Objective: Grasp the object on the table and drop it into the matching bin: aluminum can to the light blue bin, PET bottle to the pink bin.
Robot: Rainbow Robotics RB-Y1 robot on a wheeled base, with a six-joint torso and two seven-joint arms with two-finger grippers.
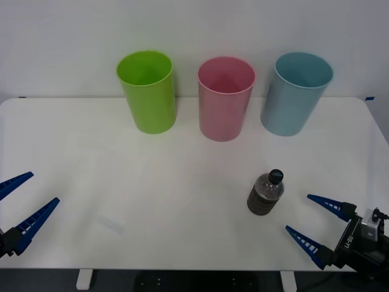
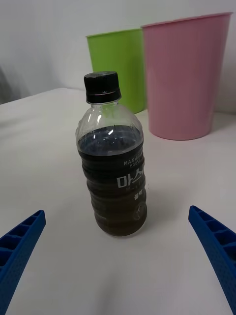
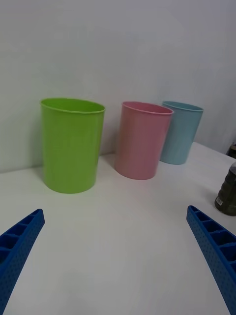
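On the white table (image 1: 121, 182), the PET bottle (image 1: 265, 193) stands upright just ahead of the wide-open, empty right gripper (image 1: 315, 222), likely liquid-heavy, smooth and slightly squeezable, best clasped round its ribbed middle.

The PET bottle (image 3: 227, 194) is cut off at the left wrist view's edge.

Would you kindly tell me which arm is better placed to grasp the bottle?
The right: its open claw sits just beside the upright PET bottle, facing it. The left claw waits open across the table.
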